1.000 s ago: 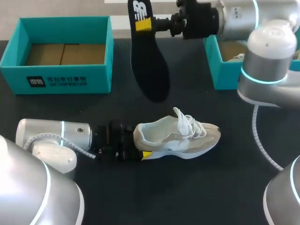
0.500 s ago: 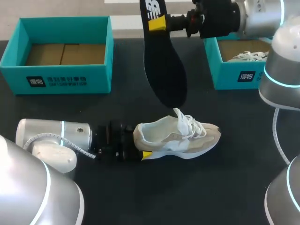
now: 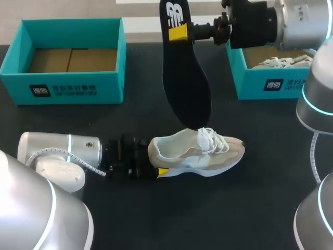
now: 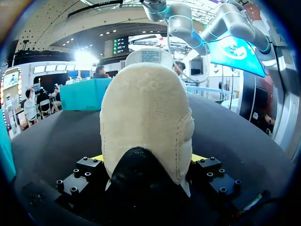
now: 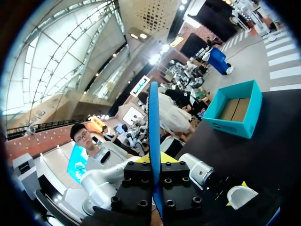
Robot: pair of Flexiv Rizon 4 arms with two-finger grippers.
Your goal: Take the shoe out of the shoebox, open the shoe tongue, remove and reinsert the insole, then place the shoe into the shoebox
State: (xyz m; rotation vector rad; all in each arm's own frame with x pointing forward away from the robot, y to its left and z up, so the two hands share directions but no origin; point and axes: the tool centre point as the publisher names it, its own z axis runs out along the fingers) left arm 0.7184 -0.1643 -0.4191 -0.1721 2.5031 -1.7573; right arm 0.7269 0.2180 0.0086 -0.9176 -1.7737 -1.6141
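Observation:
A beige-and-white shoe [image 3: 200, 153] lies on its sole on the black table, toe to the right. My left gripper [image 3: 156, 167] comes in low from the left, and its wide-set fingers press the heel [image 4: 146, 117] from both sides. High at the back, my right gripper [image 3: 182, 32] is shut on the heel end of the black insole [image 3: 184, 78]. The insole hangs toe-down, its tip just over the shoe's laces. From the right wrist I see the insole [image 5: 154, 127] edge-on between the fingers of that gripper [image 5: 155, 162].
An open teal shoebox [image 3: 67, 86] with a bare cardboard floor stands at the back left. A second teal box [image 3: 260, 83] at the back right holds another white shoe [image 3: 278, 61]. My right arm crosses above that box.
My right arm has carried the insole rightward and a little higher, so that its toe now hangs over the shoe's laces. The left arm and the shoe have stayed still.

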